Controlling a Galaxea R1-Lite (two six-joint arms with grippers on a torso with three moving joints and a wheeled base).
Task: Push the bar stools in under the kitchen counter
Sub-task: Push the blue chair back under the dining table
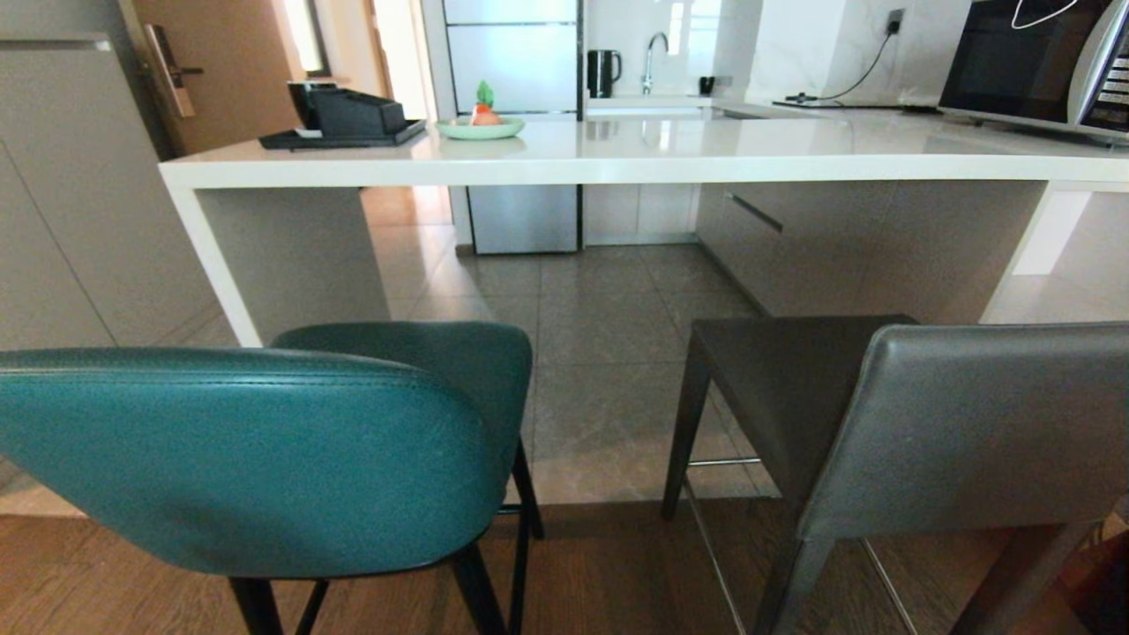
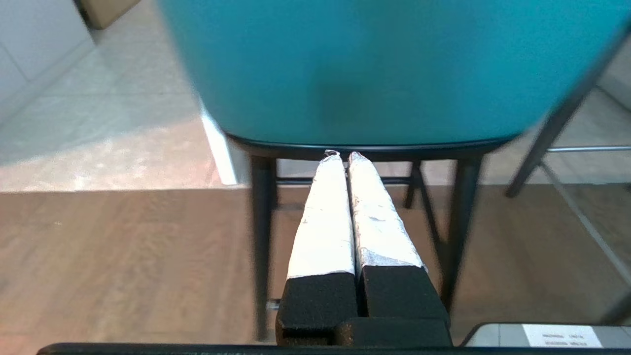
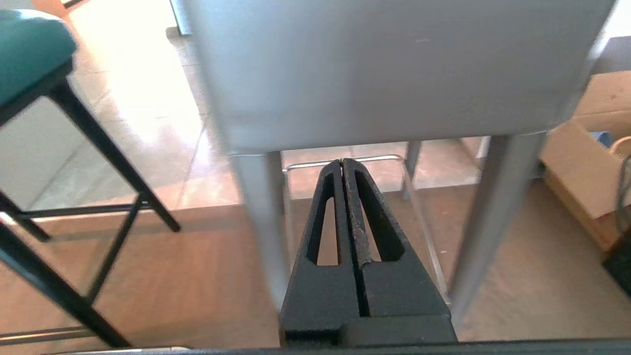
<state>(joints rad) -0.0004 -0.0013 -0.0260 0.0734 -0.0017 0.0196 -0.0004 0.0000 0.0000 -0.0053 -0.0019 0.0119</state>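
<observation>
Left tool [image 2: 344,157], white-wrapped fingers pressed together, tips at lower rear edge of teal stool [image 2: 374,69] backrest. Right tool [image 3: 342,165], black fingers closed on nothing, tips just below grey stool [image 3: 394,69] back, between its rear legs. Both stools stand side by side, teal left, grey right, facing white kitchen counter [image 1: 653,163], seat fronts just short of its edge. Green dish [image 1: 481,129], black tray [image 1: 344,132], microwave [image 1: 1032,62] on counter.

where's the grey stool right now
The grey stool is low on the right of the head view, beside the teal stool, its seat short of the counter. The shut right gripper is at its backrest.
</observation>
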